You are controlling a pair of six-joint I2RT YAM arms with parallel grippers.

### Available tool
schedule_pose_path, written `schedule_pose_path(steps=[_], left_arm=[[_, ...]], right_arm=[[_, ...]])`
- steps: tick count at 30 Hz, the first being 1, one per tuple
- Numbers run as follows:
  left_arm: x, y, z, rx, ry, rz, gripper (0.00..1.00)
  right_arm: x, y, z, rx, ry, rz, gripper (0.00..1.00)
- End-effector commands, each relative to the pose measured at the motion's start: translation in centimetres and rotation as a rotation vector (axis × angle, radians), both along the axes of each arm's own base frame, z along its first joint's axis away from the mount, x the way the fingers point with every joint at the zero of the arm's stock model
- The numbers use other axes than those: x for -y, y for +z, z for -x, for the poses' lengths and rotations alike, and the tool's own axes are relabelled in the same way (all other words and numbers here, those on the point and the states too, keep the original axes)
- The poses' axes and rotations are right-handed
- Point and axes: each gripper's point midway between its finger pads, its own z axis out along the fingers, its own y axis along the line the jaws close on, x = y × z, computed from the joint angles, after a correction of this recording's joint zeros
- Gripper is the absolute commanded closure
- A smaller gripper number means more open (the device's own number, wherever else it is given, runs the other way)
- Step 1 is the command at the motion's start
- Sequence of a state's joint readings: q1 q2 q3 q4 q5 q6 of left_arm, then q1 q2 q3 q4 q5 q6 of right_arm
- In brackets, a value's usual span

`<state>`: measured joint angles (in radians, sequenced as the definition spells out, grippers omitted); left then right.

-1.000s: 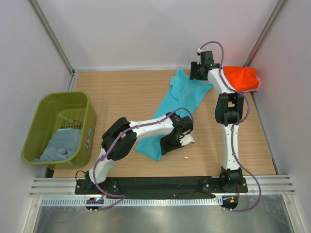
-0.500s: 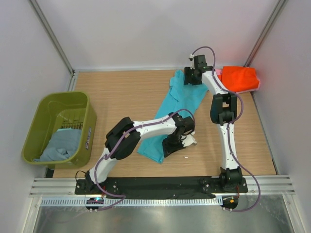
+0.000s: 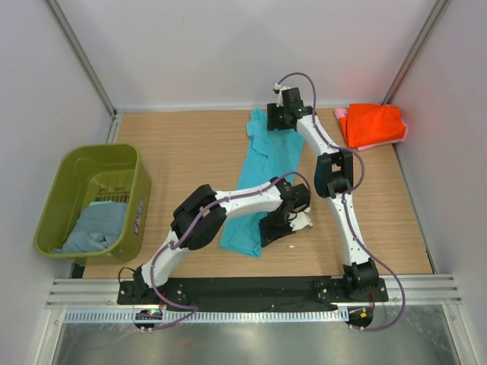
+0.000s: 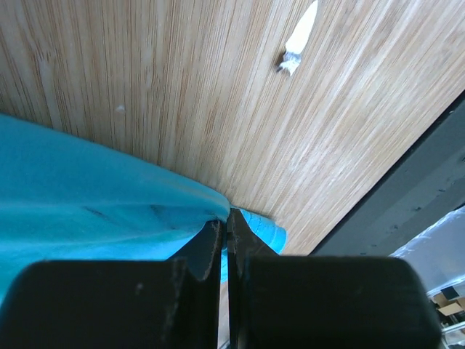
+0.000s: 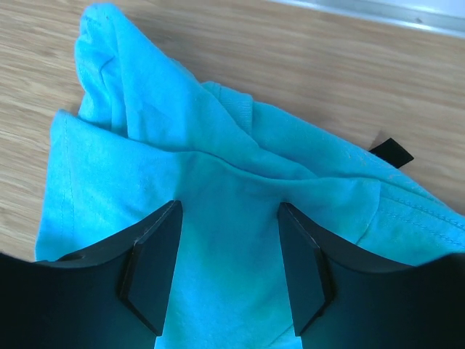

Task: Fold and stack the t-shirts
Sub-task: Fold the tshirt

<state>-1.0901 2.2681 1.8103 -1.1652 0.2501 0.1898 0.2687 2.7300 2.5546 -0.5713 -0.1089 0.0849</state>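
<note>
1. Done: orange-red t-shirt lies folded at the far right corner of the table, on top of the pink t-shirt, of which only an edge shows. Judged 2 of 4 stacked.
2. In hand: turquoise t-shirt lies mid-table as a long strip running near to far, not yet folded.
3. Left hand: fingers pressed together, pinching the near hem of the turquoise t-shirt.
4. Right hand: fingers spread approx. halfway over the shirt's far end, cloth between them. Contact can't be confirmed.
5. Left to do: finish folding the turquoise t-shirt and stack it. Grey-blue t-shirt sits crumpled in the olive bin at the left.
</note>
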Motion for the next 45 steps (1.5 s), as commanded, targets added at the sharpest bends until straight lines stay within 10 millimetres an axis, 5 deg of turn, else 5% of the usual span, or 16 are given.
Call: schedule_pose_path(steps=[1,20,25,28,29,30,32,35,37,38,40,41,42,43,44,45], left_arm=[[1.0,-0.3,0.7,-0.019,-0.015,0.002,1.0],[6.3,-1.2,0.3,0.012,-0.046,0.064,1.0],[7.1,-0.4,0.3,0.022,-0.049,0.096,1.0],[7.1,2.1,0.1,0.044,-0.07,0.132,0.74],[6.9,2.6,0.0,0.057,-0.07,0.136,0.42],[7.0,3.5,-0.1,0.075,-0.074,0.156,0.26],[7.0,6.9,-0.8,0.144,-0.078,0.225,0.01],[6.5,10.7,-2.4,0.271,-0.105,0.293,0.0],[6.2,12.6,-3.2,0.317,-0.118,0.326,0.01],[6.0,14.3,-3.4,0.333,-0.105,0.361,0.0],[5.2,17.1,-4.4,0.333,-0.016,0.408,0.0],[5.1,18.1,-4.4,0.296,0.033,0.441,0.0],[3.8,18.6,-5.8,0.258,0.161,0.448,0.0],[3.1,20.0,-6.3,0.258,0.209,0.496,0.0],[2.0,20.0,-7.1,0.283,0.255,0.487,0.01],[-0.1,18.1,-8.2,0.267,0.323,0.434,0.0]], right_arm=[[-2.5,-2.0,0.0,-0.017,0.029,-0.056,0.39],[-4.1,0.5,-1.8,0.077,0.034,-0.132,0.37],[-3.6,3.7,-2.1,0.127,0.048,-0.117,0.36],[-3.0,9.3,-2.2,0.205,0.066,-0.128,0.34],[-2.4,10.7,-2.0,0.218,0.062,-0.129,0.34],[-2.2,14.4,-1.7,0.269,0.066,-0.14,0.32],[-1.3,17.3,-1.1,0.297,0.067,-0.152,0.31],[0.0,22.5,0.4,0.355,0.057,-0.164,0.3],[1.3,23.2,1.3,0.339,0.034,-0.154,0.3],[2.0,25.3,2.3,0.353,0.013,-0.167,0.3],[3.2,25.5,4.4,0.287,-0.032,-0.201,0.31],[3.5,25.0,5.3,0.246,-0.045,-0.224,0.31],[4.3,21.6,6.7,0.139,-0.068,-0.232,0.31],[4.2,23.0,8.6,0.109,-0.081,-0.297,0.32],[4.4,21.8,10.0,0.045,-0.097,-0.319,0.33],[4.9,17.9,12.1,-0.076,-0.128,-0.328,0.34]])
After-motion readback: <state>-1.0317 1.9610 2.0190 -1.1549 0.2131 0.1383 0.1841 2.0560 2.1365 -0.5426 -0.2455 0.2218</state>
